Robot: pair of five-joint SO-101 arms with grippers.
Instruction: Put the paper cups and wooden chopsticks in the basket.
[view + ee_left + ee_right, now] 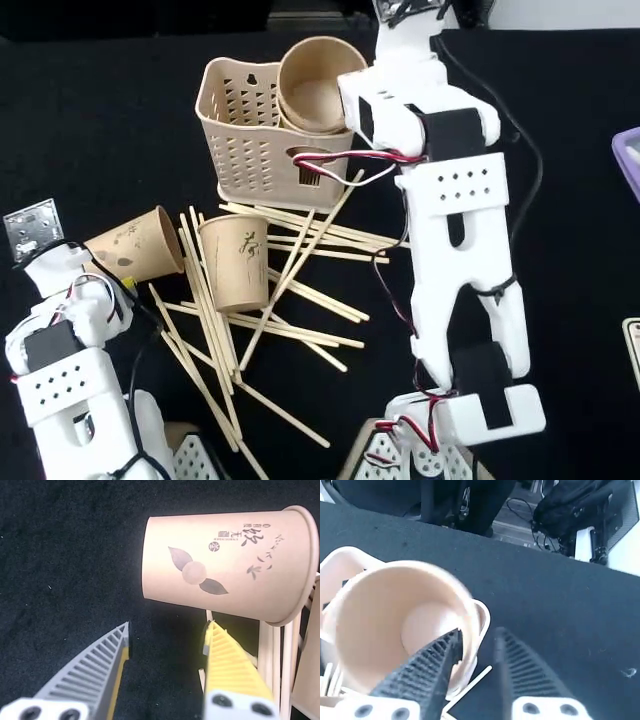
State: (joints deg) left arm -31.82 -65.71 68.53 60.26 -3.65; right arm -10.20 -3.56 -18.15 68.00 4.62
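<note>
Toppling of the basket (245, 140), far centre, is looming as the main risk: the right pincer (476, 637), narrowly parted astride the rim of the nested cup (318, 95), could be dragging both over when backing out. The left pincer (167, 630), gaping wide, could be nudging the lying cup (225, 570) at near left into rolling. Counting is giving one basket, at least four cups including the standing cup (235, 262), and well over a dozen overlapping chopsticks (300, 240).

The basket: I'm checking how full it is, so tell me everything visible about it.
The basket is beige, plastic-looking, with slotted walls and a handle cut-out. It stands upright on the black table. A stack of paper cups sits mouth-up in one end, the open right tool astride its rim. A chopstick tip reaches its front corner.
</note>
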